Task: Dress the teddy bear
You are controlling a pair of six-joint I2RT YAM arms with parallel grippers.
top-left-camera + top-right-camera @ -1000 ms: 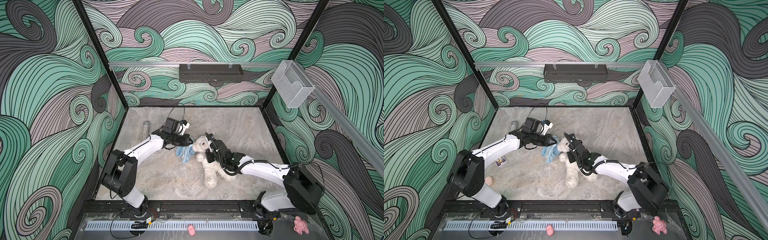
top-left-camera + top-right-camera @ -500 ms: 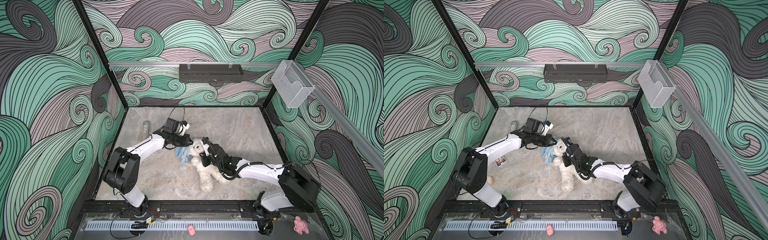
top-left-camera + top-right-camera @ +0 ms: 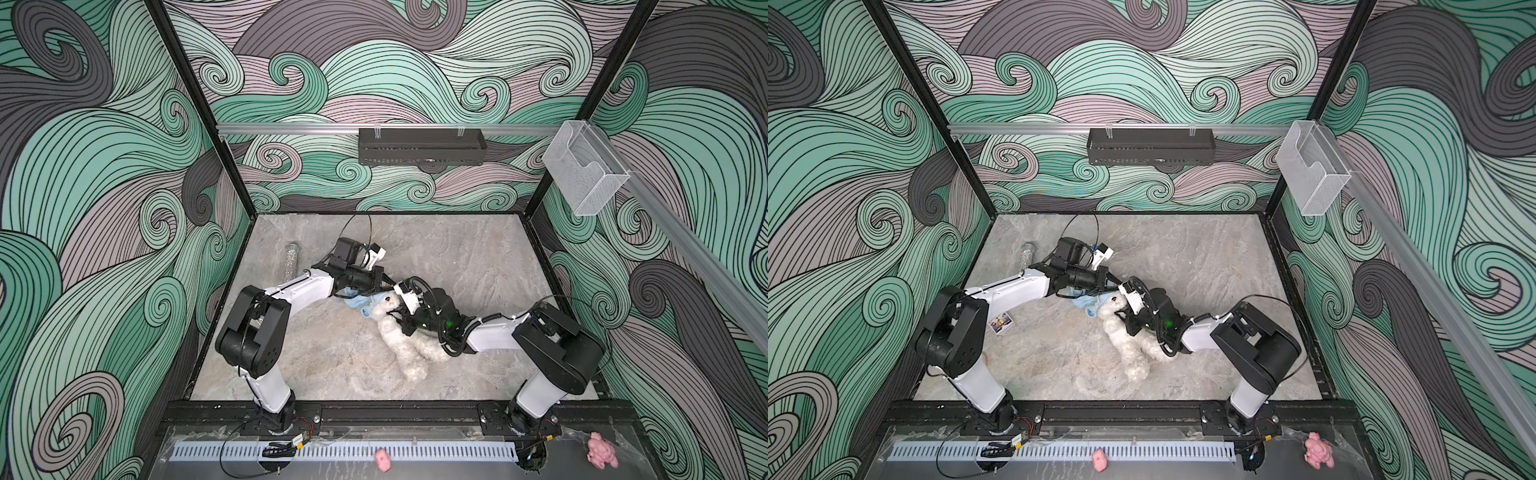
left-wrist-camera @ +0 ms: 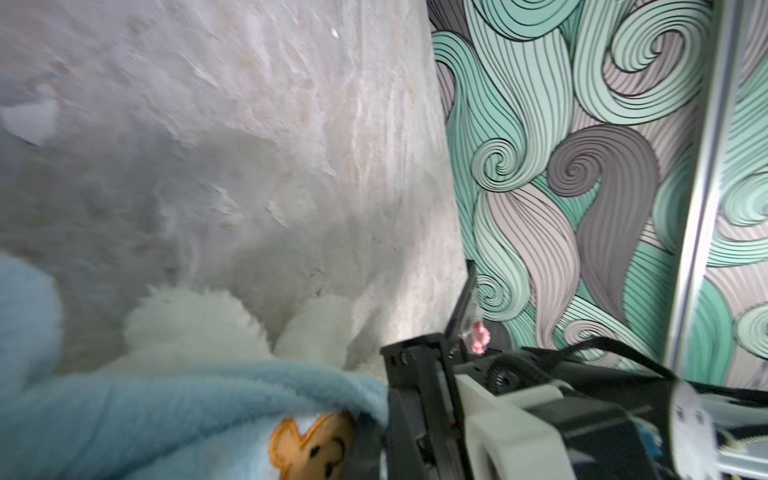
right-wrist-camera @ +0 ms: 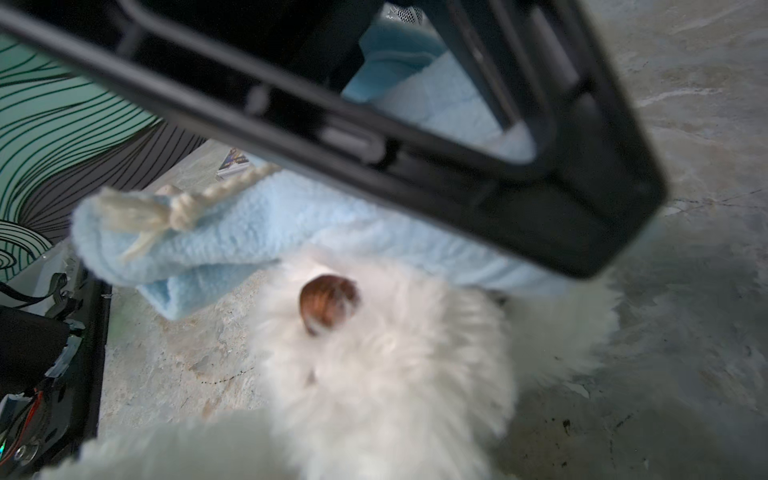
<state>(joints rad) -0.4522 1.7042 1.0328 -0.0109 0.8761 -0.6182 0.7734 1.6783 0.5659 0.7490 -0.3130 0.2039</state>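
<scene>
Left fingers (image 3: pixel 381 286) clamped on a blue garment (image 3: pixel 359 305). Right fingers (image 3: pixel 395 319) closed and pressed into fur at the neck; grip itself not visible. Worktop (image 3: pixel 457 266): teddy bear (image 3: pixel 399 345) lies near the middle, face up, head between both sets of fingers, legs toward the front edge. Garment touches the top of its head.

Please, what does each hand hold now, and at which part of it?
Left hand shut on the blue garment, at its edge by the bear's head. Right hand is shut at the bear's neck; a true hold cannot be told.
</scene>
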